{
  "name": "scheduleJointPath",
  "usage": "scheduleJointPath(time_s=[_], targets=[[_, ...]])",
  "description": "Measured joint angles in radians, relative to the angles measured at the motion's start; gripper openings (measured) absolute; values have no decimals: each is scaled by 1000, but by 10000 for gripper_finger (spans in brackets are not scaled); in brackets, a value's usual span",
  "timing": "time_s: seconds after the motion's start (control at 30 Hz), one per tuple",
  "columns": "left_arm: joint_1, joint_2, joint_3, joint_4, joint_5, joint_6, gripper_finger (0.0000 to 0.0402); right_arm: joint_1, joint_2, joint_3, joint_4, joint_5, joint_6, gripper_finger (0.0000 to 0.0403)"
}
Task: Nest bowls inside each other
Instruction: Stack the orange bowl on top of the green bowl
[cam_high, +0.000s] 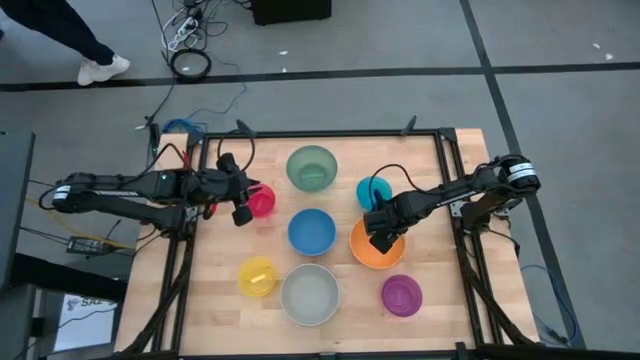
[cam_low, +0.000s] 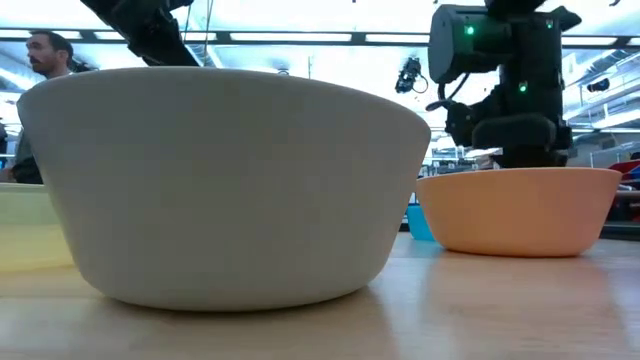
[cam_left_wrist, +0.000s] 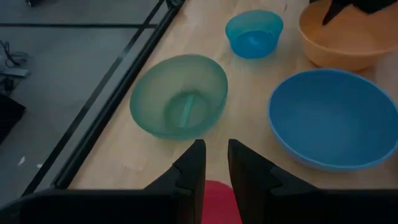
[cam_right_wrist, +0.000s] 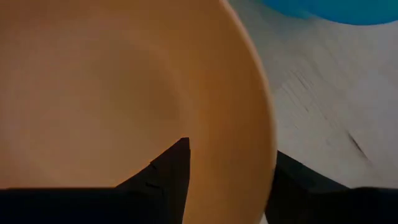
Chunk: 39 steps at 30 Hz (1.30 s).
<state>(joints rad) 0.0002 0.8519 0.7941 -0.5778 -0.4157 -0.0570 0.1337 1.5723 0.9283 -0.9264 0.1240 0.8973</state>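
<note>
Eight bowls show in the high view: green (cam_high: 312, 168), teal (cam_high: 370, 192), pink (cam_high: 263, 201), blue (cam_high: 312, 231), orange (cam_high: 377, 248), yellow (cam_high: 257, 276), grey-white (cam_high: 309, 294) and purple (cam_high: 401, 295). All are upright and apart from each other, and leaving the pink one open, they stand on the wooden table. My left gripper (cam_high: 243, 210) is at the table's left, part open above the pink bowl (cam_left_wrist: 219, 202). My right gripper (cam_right_wrist: 230, 149) points down and is open. One of its fingers (cam_right_wrist: 169, 171) is inside the orange bowl (cam_right_wrist: 112, 93) and the other (cam_right_wrist: 298, 183) is outside the bowl's rim. My left gripper holds nothing between its two fingers. It comes from the table's left, slanting down. The fingers hide part of the pink bowl, and I cannot tell whether it is clear of the table.
The table has a black frame rail (cam_high: 195, 250) along its left side and another (cam_high: 450, 190) along its right. In the low view the grey-white bowl (cam_low: 230, 180) fills the foreground and hides most of the table. A person (cam_low: 45, 55) stands in the room beyond.
</note>
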Motion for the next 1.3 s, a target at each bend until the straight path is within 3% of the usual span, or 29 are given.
scheduleJointPath(time_s=[0.2,0.27,0.47,0.7,0.87,1.3], targets=[[0,28,0,35,-8,5,76,-15,-7,6,3,-48,-36,33],[0,38,0,36,-9,17,76,-19,-14,9,13,-67,-47,14],[0,64,0,87,-11,25,76,-28,-77,30,-12,-67,-56,3],[0,72,1,94,-10,27,76,-39,-179,160,-47,56,-75,0],[0,70,0,115,-11,29,76,-77,-184,278,-39,163,-158,0],[0,70,0,120,-67,22,76,-276,-83,330,313,172,-403,0]])
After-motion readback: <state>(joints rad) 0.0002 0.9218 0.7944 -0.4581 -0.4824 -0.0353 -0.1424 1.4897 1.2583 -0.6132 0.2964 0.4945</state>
